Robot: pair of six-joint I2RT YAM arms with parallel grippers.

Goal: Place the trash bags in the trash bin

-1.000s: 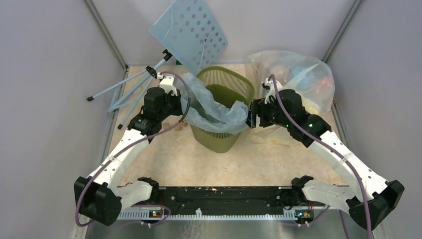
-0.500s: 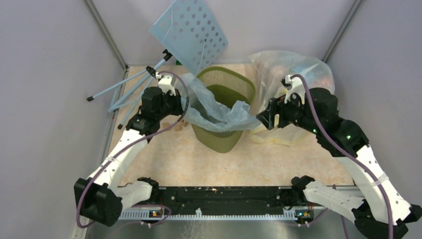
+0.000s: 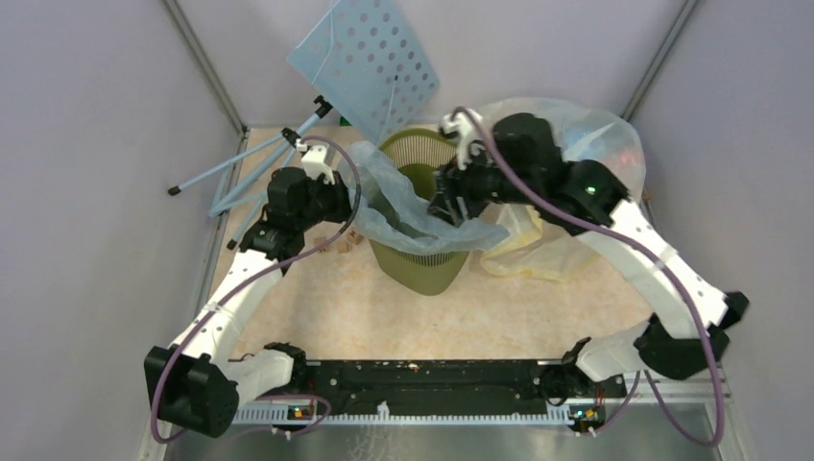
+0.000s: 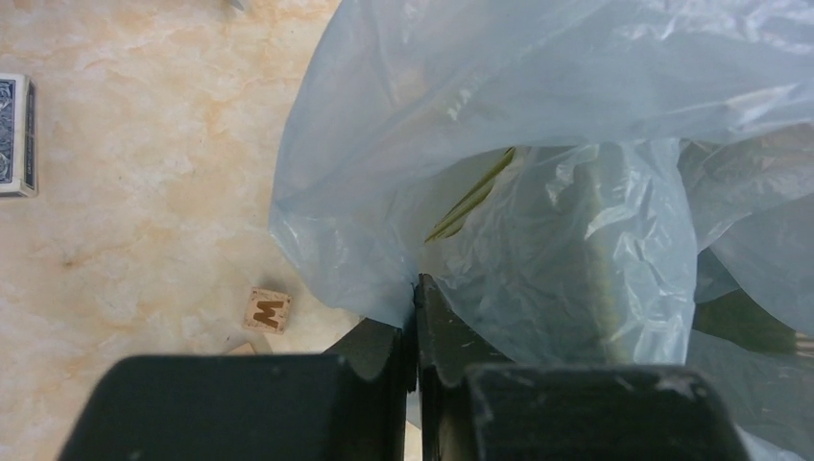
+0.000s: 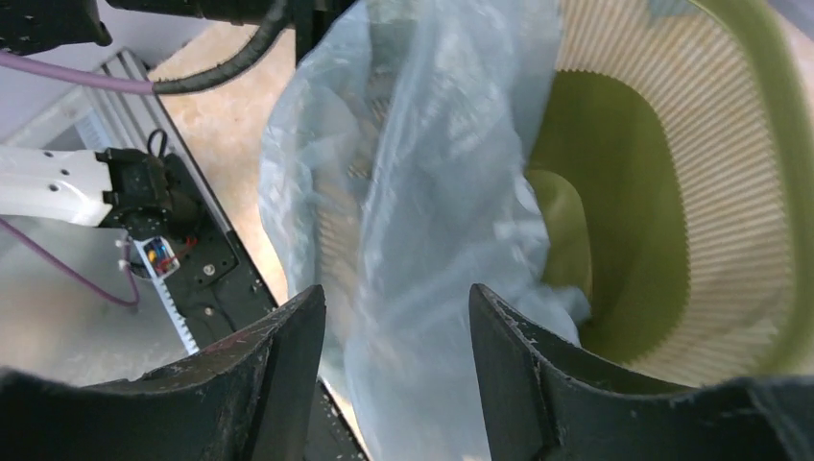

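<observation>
The pale blue-grey trash bag (image 3: 403, 206) is draped over the left and near rim of the olive-green trash bin (image 3: 459, 154) and hangs partly inside it. My left gripper (image 3: 351, 204) is shut on the bag's left edge (image 4: 384, 240), outside the bin's left wall. My right gripper (image 3: 443, 200) is open above the bin's mouth, its jaws apart over the bag (image 5: 422, 192), holding nothing. The right wrist view shows the bin's ribbed inner wall (image 5: 691, 192).
A light-blue perforated panel (image 3: 367, 60) on a tripod leans behind the bin. A clear-yellowish bag (image 3: 586, 144) with colourful contents lies to the bin's right. Small wooden letter tiles (image 4: 267, 310) and a card box (image 4: 14, 134) lie on the table to the left.
My right arm let go of the bag's right edge, swung out to the right, then rose and came over the bin's mouth with its jaws open. The left gripper has held still.
</observation>
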